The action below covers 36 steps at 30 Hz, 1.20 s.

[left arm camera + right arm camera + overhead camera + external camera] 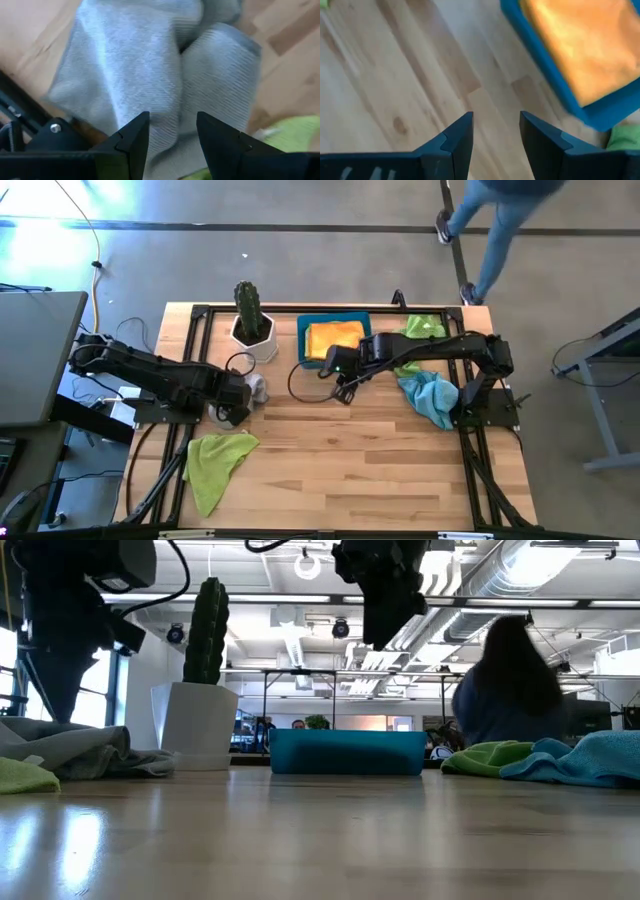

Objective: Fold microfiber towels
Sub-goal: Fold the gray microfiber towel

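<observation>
On the counter's (pixel 340 460) left side, beside the white cactus pot (pixel 254 337), the grey towel (pixel 257 387) lies crumpled with the left gripper (pixel 172 137) poised right over it, fingers spread and nothing between them, though contact with the cloth cannot be judged. A lime green towel (pixel 216 460) lies rumpled nearer the front edge, the orange towel (pixel 333 338) sits in the blue bin (pixel 303 340), and a second green towel (pixel 422 328) and the light blue towel (pixel 432 395) are heaped on the right. The right gripper (pixel 496 137) hangs above bare wood just in front of the bin, fingers apart and empty; a person (pixel 490 230) walks on the floor beyond.
</observation>
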Each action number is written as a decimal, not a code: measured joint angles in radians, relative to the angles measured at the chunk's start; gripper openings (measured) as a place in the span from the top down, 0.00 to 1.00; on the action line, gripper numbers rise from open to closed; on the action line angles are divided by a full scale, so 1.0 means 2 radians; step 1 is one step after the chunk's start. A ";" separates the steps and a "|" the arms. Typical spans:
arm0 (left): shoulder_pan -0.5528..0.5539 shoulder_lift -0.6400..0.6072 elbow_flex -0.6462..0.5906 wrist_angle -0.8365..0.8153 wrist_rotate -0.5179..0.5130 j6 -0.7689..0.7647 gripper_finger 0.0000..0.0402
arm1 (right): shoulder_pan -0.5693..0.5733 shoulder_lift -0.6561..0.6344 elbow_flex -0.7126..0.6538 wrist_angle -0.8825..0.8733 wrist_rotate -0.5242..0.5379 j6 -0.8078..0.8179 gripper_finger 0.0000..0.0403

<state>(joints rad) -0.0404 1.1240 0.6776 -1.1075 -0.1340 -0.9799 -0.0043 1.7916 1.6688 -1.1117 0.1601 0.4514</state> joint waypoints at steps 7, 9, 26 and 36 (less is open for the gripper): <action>-0.004 0.000 -0.021 0.002 -0.033 -0.039 0.64 | 0.050 0.000 0.000 -0.008 0.049 0.013 0.62; -0.005 0.000 -0.027 0.002 -0.033 -0.051 0.68 | 0.062 0.000 0.000 -0.008 0.070 0.024 0.62; -0.070 0.000 0.018 0.227 -0.037 -0.055 0.99 | 0.143 -0.002 0.000 -0.001 0.167 0.107 0.62; -0.116 0.000 0.025 0.565 -0.112 0.094 1.00 | 0.186 -0.052 0.000 0.030 0.251 0.112 0.62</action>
<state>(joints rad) -0.2726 1.1240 0.7273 0.0216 -0.3590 -0.7926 0.3668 1.6866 1.6691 -1.0518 0.6615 0.6754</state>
